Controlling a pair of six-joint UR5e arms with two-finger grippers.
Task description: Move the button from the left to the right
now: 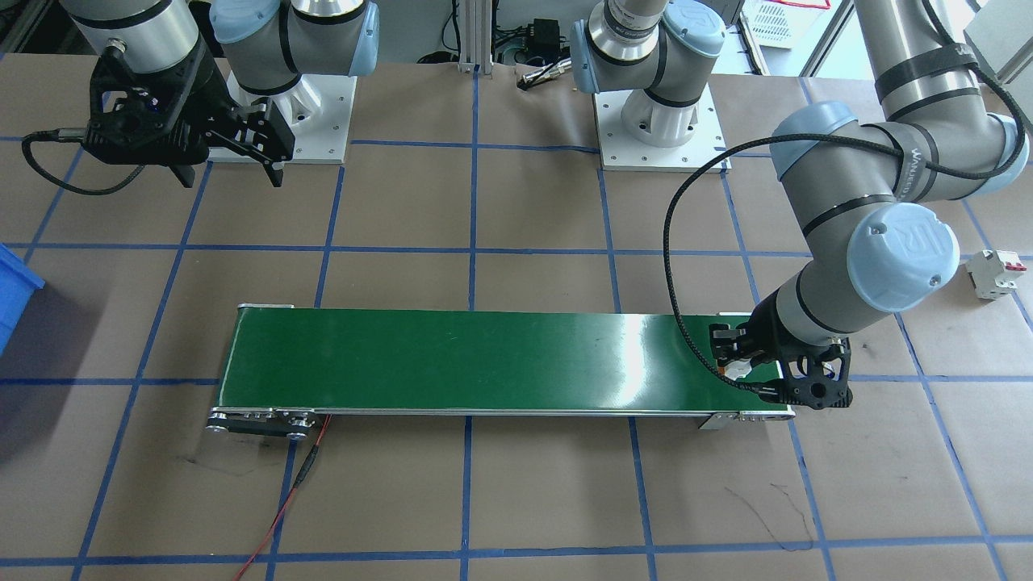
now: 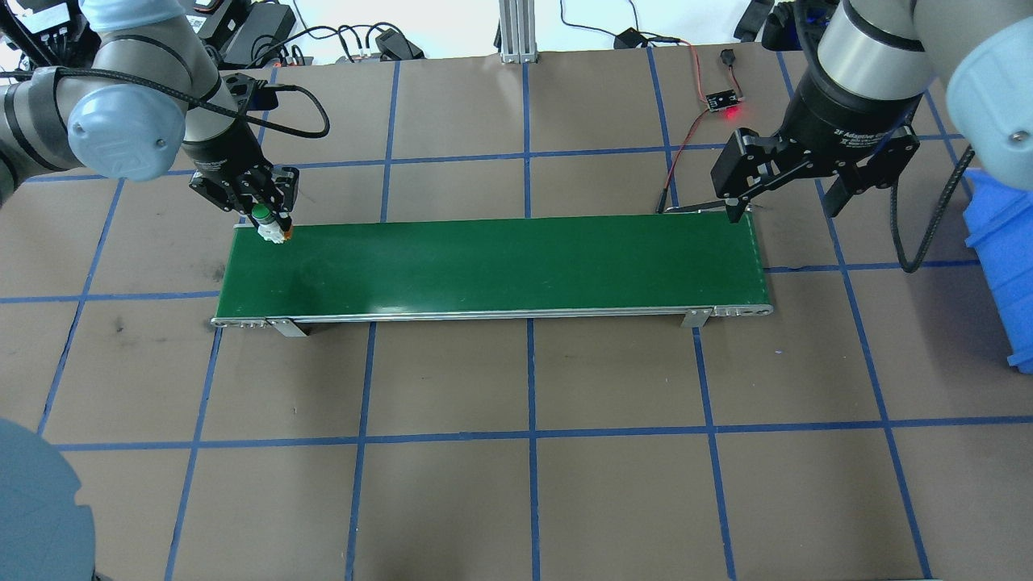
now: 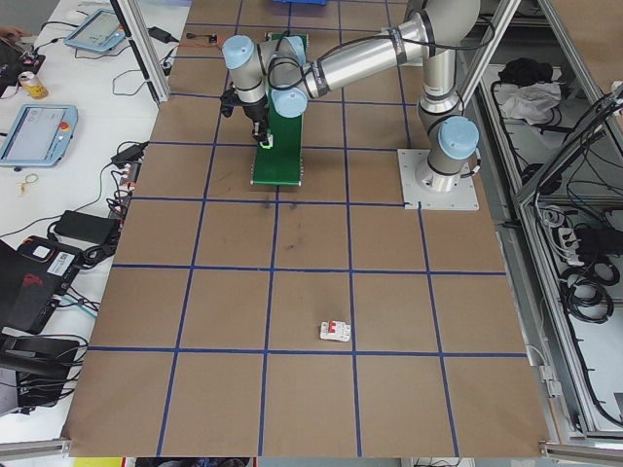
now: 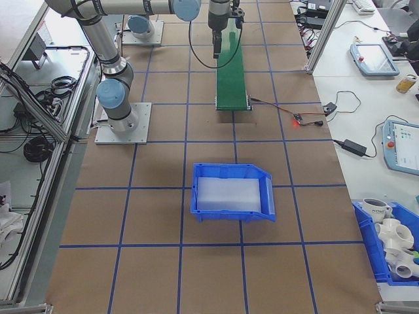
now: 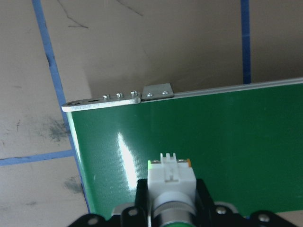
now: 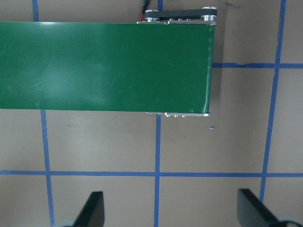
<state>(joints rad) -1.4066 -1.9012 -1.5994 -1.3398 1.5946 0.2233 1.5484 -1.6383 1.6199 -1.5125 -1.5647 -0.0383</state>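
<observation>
Left hand (image 2: 270, 216) grips boxy white button (image 2: 269, 226) | glossy green belt (image 2: 500, 262)

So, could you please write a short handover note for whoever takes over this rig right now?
Left gripper: shut on the button, at the conveyor belt's left end, far corner; whether it touches the belt I cannot tell.
Right gripper: open, holding nothing, hovering by the belt's right end.
Blue bin: on the table beyond the belt's right end.
Circuit breaker: on the table off to the robot's left, not part of the job.
Done: button picked up, brought to the belt.
Left: release it, get it to the right side.
</observation>
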